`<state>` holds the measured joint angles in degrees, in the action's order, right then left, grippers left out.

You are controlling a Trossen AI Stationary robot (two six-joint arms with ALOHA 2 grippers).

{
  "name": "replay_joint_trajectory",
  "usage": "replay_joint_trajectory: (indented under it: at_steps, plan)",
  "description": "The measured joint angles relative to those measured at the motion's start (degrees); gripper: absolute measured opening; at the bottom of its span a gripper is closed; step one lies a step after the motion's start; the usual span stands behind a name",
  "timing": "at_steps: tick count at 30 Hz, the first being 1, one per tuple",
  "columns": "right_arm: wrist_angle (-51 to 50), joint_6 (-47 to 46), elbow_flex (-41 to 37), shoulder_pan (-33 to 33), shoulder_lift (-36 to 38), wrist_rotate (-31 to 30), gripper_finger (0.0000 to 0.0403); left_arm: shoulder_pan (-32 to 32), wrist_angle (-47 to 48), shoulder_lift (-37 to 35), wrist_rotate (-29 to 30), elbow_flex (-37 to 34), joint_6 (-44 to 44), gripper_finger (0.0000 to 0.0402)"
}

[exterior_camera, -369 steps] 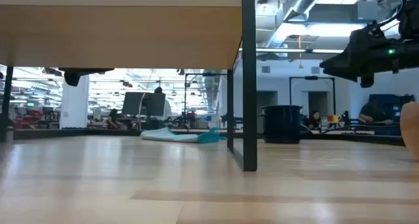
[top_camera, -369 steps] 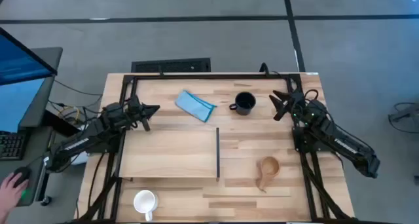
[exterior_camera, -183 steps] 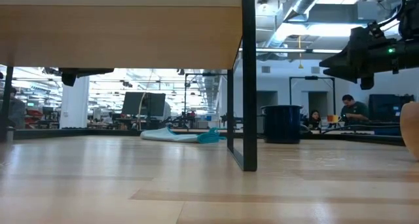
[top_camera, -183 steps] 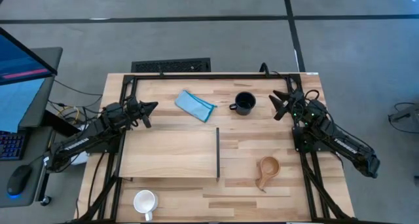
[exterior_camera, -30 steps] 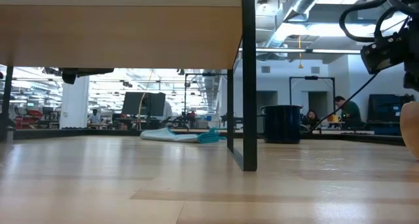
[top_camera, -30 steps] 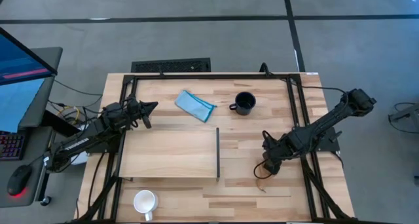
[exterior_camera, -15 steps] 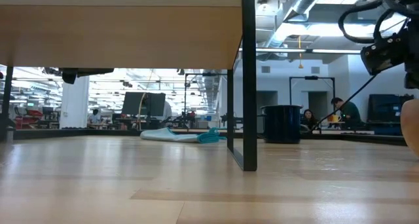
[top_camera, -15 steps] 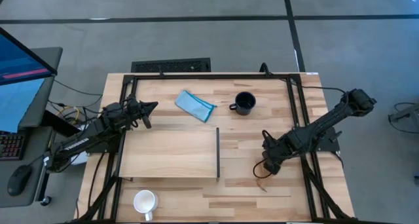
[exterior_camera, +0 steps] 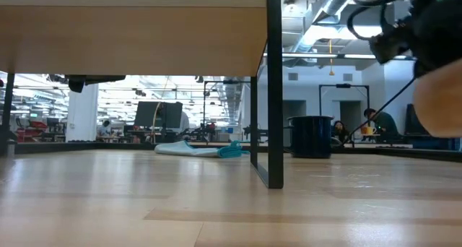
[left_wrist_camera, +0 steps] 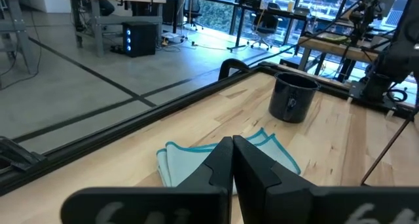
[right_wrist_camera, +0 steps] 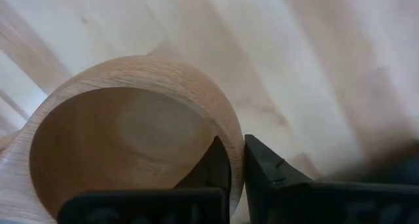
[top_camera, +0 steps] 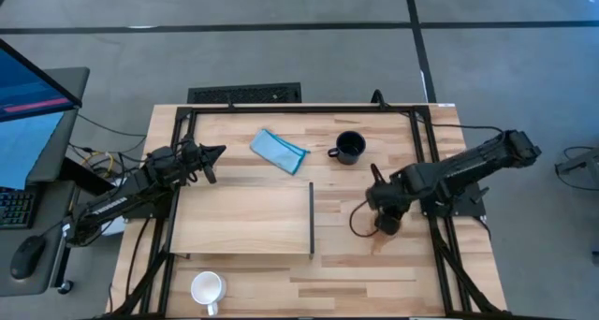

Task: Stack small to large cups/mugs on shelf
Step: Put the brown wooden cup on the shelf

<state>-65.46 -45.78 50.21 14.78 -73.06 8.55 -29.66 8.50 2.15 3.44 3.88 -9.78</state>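
High view: my right end effector (top_camera: pixel 386 219) sits over the counter (top_camera: pixel 281 269) just right of the shelf (top_camera: pixel 243 219), closed on the wooden cup, which my wrist hides here; the black mug (top_camera: pixel 349 147) stands near the far edge beside the blue cloth (top_camera: pixel 279 151), the white mug (top_camera: pixel 207 287) at the near left corner, and my left end effector (top_camera: pixel 213 157) waits shut by the shelf's far left corner. Low view: the wooden cup (exterior_camera: pixel 439 102) hangs clear of the counter. Left wrist view: my fingers (left_wrist_camera: pixel 252 175) meet, holding nothing. Right wrist view: my fingers (right_wrist_camera: pixel 216 162) pinch the cup's rim wall, one inside, one outside. Judgement: a rim pinch lets the cup swing, so I should carry it level and slowly, clear the shelf's dark edge strip (top_camera: pixel 312 217), and set it down upright before releasing
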Motion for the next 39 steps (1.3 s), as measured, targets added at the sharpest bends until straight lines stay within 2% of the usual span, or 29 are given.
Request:
replay_joint_trajectory:
  at_steps: [12,17,21,28,35,39]
  plan:
    - [-19.9,15.2,23.3,-13.1,0.0,-8.4,0.0031,0.0,0.0,0.0,0.0,0.0,-0.1,0.0000]
    - [-25.1,19.0,33.2,-17.0,-1.0,-11.9,0.0031,0.0,0.0,0.0,0.0,0.0,-0.1,0.0000]
    - [-24.7,22.9,39.4,-18.9,-2.7,-12.6,0.0031,0.0,0.0,0.0,0.0,0.0,-0.2,0.0000]
    - [-24.3,30.9,51.9,-19.1,-10.6,-13.3,0.0031,0.0,0.0,0.3,-0.1,0.0,-0.6,0.0000]
    - [-24.5,38.2,66.0,-18.3,-21.8,-13.0,0.0031,0.0,0.0,0.5,-0.1,0.0,-0.6,0.0000]
    - [-24.5,41.6,74.5,-17.5,-28.1,-10.4,0.0031,0.0,0.0,0.5,-0.1,0.0,-0.6,0.0000]
